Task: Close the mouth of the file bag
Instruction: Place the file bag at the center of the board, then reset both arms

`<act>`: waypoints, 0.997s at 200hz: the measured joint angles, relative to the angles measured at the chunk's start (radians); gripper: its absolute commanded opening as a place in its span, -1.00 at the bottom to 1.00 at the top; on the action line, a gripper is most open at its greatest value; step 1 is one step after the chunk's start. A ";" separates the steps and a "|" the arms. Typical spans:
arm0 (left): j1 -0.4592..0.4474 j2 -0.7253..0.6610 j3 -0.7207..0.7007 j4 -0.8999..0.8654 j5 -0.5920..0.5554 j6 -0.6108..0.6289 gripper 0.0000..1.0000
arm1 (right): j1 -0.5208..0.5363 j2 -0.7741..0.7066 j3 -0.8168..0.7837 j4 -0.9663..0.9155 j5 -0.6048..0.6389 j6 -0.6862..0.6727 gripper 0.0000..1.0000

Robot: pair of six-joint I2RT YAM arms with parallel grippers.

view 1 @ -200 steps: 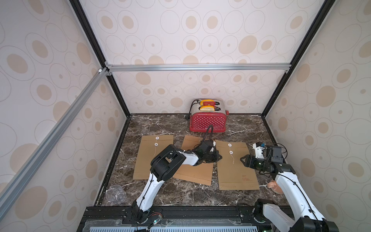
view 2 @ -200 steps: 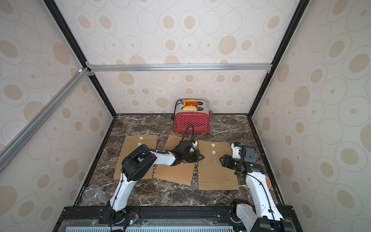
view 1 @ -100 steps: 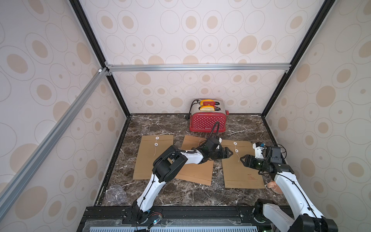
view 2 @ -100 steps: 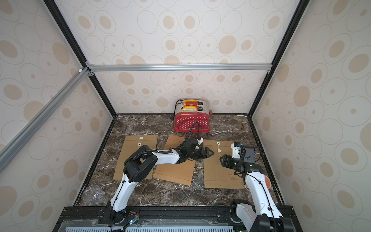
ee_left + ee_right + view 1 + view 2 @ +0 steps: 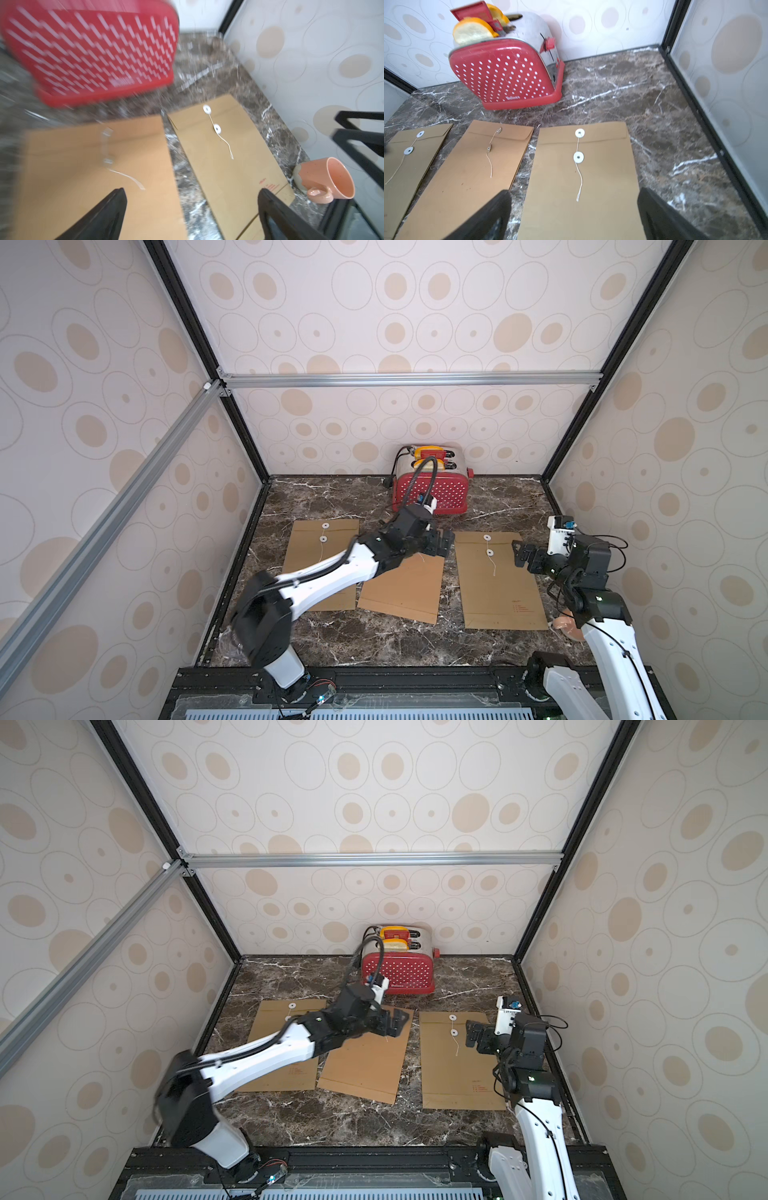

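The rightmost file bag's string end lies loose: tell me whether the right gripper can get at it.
Probably yes. The right gripper is open beside the string, nothing lies between them, and the file bag lies flat and uncovered.

We saw a red toaster (image 5: pixel 506 76) holding bread slices (image 5: pixel 473 31); well apart from it, a peach mug (image 5: pixel 324 180) lay tipped.

Three flat brown kraft bags, side by side, lower centre of frame in both top views. Right file bag (image 5: pixel 498 585): square-on, flap folded flat, white string (image 5: pixel 493 564) linking two white discs (image 5: pixel 486 537), tail loose. Middle file bag (image 5: pixel 405 585): skewed. Left file bag (image 5: pixel 309 539): partly hidden.
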 measured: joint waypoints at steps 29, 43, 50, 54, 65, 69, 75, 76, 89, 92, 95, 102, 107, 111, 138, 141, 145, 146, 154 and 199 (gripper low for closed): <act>0.066 -0.334 -0.183 0.059 -0.269 0.275 0.98 | 0.000 0.018 -0.253 0.314 0.055 -0.105 0.95; 0.158 -0.398 -0.288 0.098 -0.354 0.349 0.98 | 0.000 0.090 -0.354 0.424 0.101 -0.135 0.96; 0.206 -0.403 -0.357 0.132 -0.393 0.382 0.98 | 0.000 0.138 -0.384 0.481 0.119 -0.145 0.95; 0.228 -0.402 -0.394 0.147 -0.412 0.402 0.98 | 0.000 0.170 -0.397 0.517 0.128 -0.150 0.95; 0.276 -0.383 -0.520 0.221 -0.446 0.458 0.98 | 0.000 0.249 -0.420 0.619 0.144 -0.164 0.94; 0.290 -0.370 -0.576 0.256 -0.452 0.486 0.98 | 0.000 0.283 -0.425 0.657 0.149 -0.166 0.94; 0.309 -0.348 -0.658 0.313 -0.460 0.517 0.98 | 0.000 0.322 -0.430 0.713 0.154 -0.168 0.93; 0.311 -0.346 -0.667 0.319 -0.460 0.520 0.98 | 0.000 0.330 -0.431 0.727 0.156 -0.168 0.93; 0.356 -0.288 -0.804 0.397 -0.457 0.565 0.98 | 0.000 0.425 -0.435 0.857 0.162 -0.174 0.91; 0.368 -0.276 -0.824 0.407 -0.454 0.571 0.98 | 0.000 0.450 -0.435 0.887 0.163 -0.175 0.90; 0.391 -0.257 -0.842 0.420 -0.444 0.574 0.98 | 0.000 0.470 -0.433 0.909 0.162 -0.177 0.90; 0.440 -0.221 -0.864 0.455 -0.426 0.576 0.98 | 0.000 0.509 -0.426 0.944 0.161 -0.183 0.90; 0.477 -0.194 -0.872 0.488 -0.417 0.577 0.98 | 0.000 0.533 -0.420 0.959 0.161 -0.187 0.90; 0.508 -0.175 -0.875 0.521 -0.403 0.576 0.98 | 0.000 0.549 -0.413 0.973 0.161 -0.192 0.90; 0.637 -0.082 -0.859 0.694 -0.330 0.576 0.98 | 0.000 0.685 -0.386 1.138 0.156 -0.211 0.96; 0.650 -0.076 -0.857 0.710 -0.317 0.576 0.98 | 0.000 0.704 -0.384 1.156 0.154 -0.210 0.97; 0.666 -0.070 -0.854 0.730 -0.299 0.575 0.98 | 0.000 0.729 -0.382 1.179 0.153 -0.217 0.99; 0.668 -0.068 -0.854 0.734 -0.295 0.575 0.98 | 0.000 0.733 -0.381 1.181 0.154 -0.217 1.00; 0.703 -0.048 -0.846 0.778 -0.258 0.563 0.98 | 0.003 0.766 -0.371 1.186 0.155 -0.220 0.99; 0.908 0.048 -0.809 0.877 -0.038 0.456 0.98 | 0.040 0.782 -0.272 1.134 0.211 -0.235 0.98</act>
